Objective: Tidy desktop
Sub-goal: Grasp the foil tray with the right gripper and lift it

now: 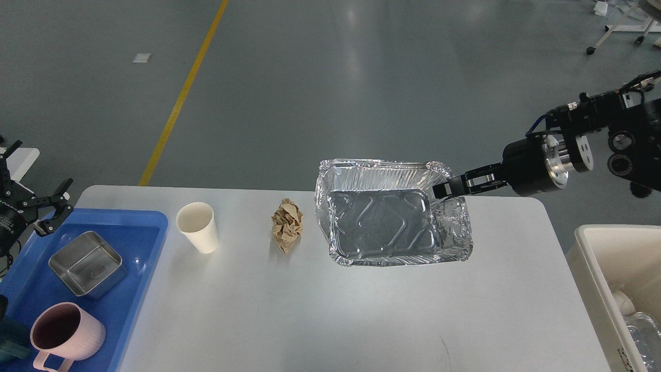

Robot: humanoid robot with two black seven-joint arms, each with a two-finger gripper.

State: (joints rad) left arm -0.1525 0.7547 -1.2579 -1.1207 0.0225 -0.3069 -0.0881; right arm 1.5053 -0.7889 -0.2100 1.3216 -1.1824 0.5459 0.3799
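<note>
The whitish-grey desktop [310, 310] fills the lower middle of the head view. Above it hangs a crinkled foil tray [387, 217], lifted off the surface, with my right gripper [446, 187] shut on its right rim. A crumpled brown paper ball [287, 225] and a white paper cup [198, 226] stand on the desktop to the tray's left. My left gripper [36, 206] stands open at the far left edge, above the back of a blue tray [139, 232], holding nothing.
The blue tray holds a square steel tin [87, 263] and a pink mug [64, 333]. A white bin [599, 258] stands off the desktop's right edge. A small white table corner [23, 157] shows at far left.
</note>
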